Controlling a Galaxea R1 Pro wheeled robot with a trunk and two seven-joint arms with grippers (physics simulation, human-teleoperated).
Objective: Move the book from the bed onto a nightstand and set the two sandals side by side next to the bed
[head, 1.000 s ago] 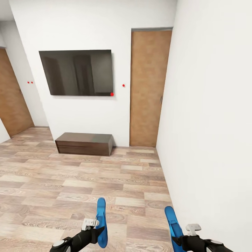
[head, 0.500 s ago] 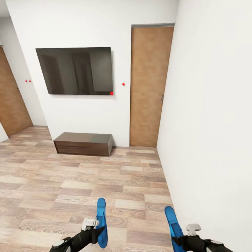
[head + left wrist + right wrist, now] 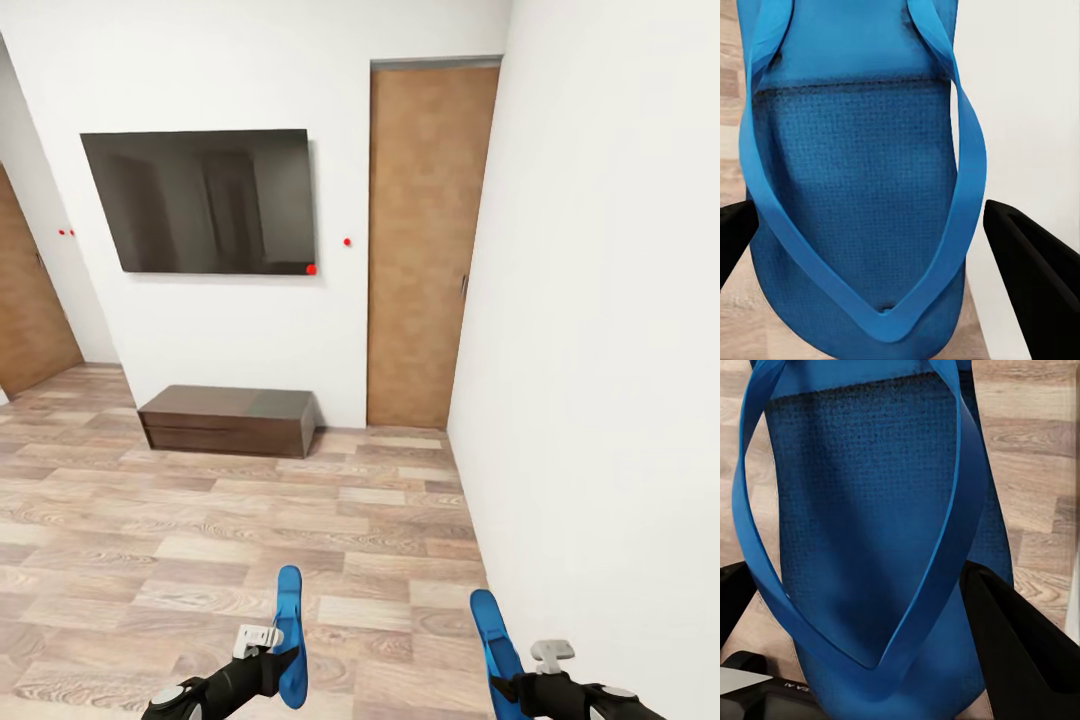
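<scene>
Blue sandals (image 3: 290,632) (image 3: 492,635): one clamped in each claw (image 3: 283,665) (image 3: 505,680), over plank floor (image 3: 200,520).

Open wood floor (image 3: 250,540) lies ahead of me, free to pass over. A white wall (image 3: 600,350) runs close along my right arm, leaving little room there. Ahead stand a low dark cabinet (image 3: 228,420) under a wall screen (image 3: 200,200), and a closed door (image 3: 425,240).

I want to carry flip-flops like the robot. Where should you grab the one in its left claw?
Pinch the left sandal by its toe end, coming from behind, as the left claw does. It is thin and flat, so the fingers close across its narrow width, and it stands up.
</scene>
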